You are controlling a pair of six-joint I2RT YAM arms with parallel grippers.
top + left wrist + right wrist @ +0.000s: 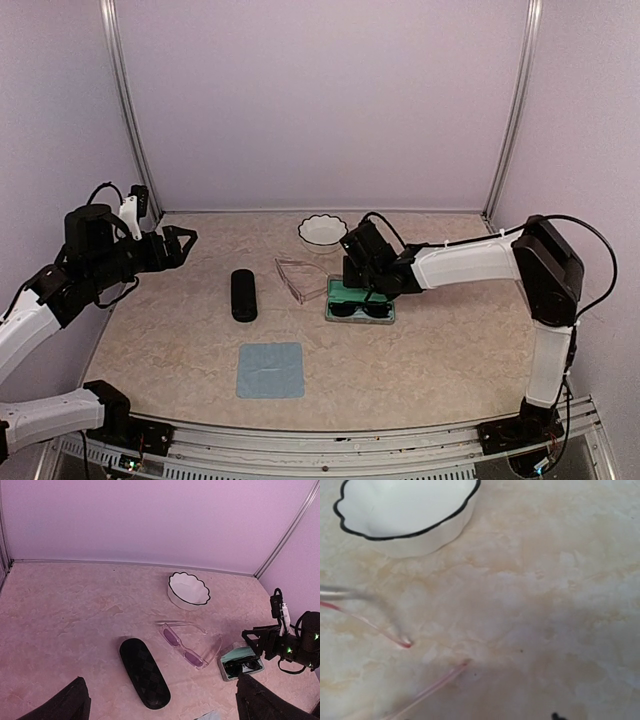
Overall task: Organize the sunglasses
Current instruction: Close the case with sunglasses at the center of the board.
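The dark-lensed sunglasses (360,311) lie inside an open teal-lined case (340,290), with their black lenses along its near edge. The pinkish-clear sunglasses (298,279) rest on the surface (450,370) just left of that case. They have a translucent frame, tinted lenses, and both arms unfolded and spread, their thin tips apart.

place: lab test booth | evidence: blank walls (320,100), aluminium corner posts (130,105)

Translucent pinkish plastic sunglasses (183,646), a glossy white bowl (188,591), a matt textured black case (144,672)
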